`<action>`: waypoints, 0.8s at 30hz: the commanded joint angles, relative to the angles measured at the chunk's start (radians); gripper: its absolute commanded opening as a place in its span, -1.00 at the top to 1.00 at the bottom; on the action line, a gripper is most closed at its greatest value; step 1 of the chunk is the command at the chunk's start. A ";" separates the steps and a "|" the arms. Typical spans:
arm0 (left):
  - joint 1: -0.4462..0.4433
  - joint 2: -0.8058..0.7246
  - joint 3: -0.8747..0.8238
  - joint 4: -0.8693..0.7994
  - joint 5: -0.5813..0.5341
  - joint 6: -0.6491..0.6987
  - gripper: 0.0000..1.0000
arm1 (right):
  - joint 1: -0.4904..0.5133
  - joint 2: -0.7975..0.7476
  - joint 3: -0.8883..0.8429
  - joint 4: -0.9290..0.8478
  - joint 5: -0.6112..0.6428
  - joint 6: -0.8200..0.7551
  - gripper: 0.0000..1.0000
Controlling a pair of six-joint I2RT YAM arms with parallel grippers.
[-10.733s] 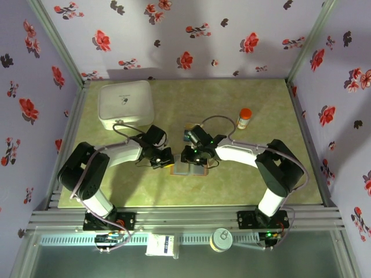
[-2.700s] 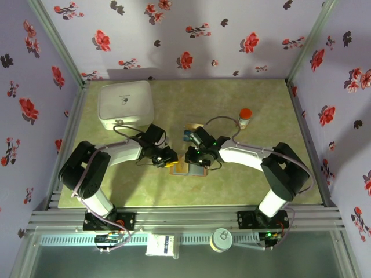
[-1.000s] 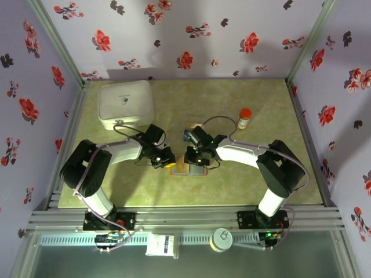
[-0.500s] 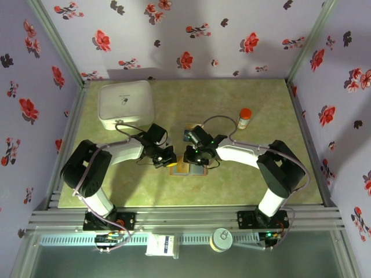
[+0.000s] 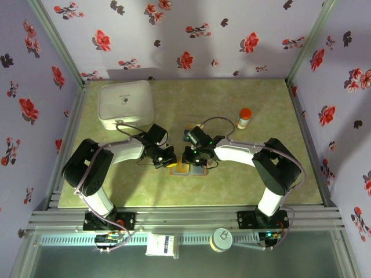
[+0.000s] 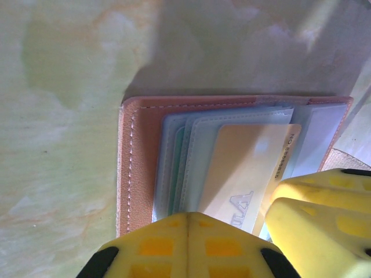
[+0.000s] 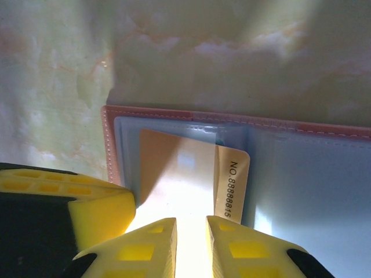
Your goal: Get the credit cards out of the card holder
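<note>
Pinning card holder (image 6: 136, 174) at nine o'clock, my left gripper (image 6: 188, 231) jaws together; right gripper (image 7: 191, 231) jaws slightly apart astride yellow card (image 7: 174, 168). I'm needing a clamp before pulling.

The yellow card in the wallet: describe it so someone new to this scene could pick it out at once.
Near the middle of the green table lies an open brown card holder. The yellow card pokes partway out of its pockets, tilted. It alone is pale yellow with a number printed along one edge, unlike the bluish clear sleeves around it.
</note>
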State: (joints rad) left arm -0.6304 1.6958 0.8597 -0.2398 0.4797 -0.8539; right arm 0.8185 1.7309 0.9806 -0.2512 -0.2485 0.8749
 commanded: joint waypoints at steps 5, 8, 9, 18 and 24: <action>-0.006 0.028 0.002 -0.038 -0.038 0.026 0.93 | 0.006 0.015 -0.003 -0.062 0.064 -0.022 0.57; -0.005 0.028 0.001 -0.039 -0.039 0.026 0.93 | 0.006 -0.002 0.007 -0.092 0.090 -0.040 0.57; -0.006 0.028 0.001 -0.038 -0.038 0.026 0.93 | 0.007 -0.011 0.008 -0.095 0.096 -0.043 0.57; -0.006 -0.003 0.017 -0.057 -0.042 0.023 0.93 | 0.005 -0.069 0.006 -0.107 0.080 -0.054 0.55; -0.009 -0.037 0.047 -0.085 -0.031 0.032 0.92 | -0.009 -0.099 -0.023 -0.089 0.076 -0.039 0.55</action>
State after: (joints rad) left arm -0.6315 1.6928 0.8761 -0.2718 0.4667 -0.8528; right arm 0.8162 1.6627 0.9798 -0.3302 -0.1867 0.8383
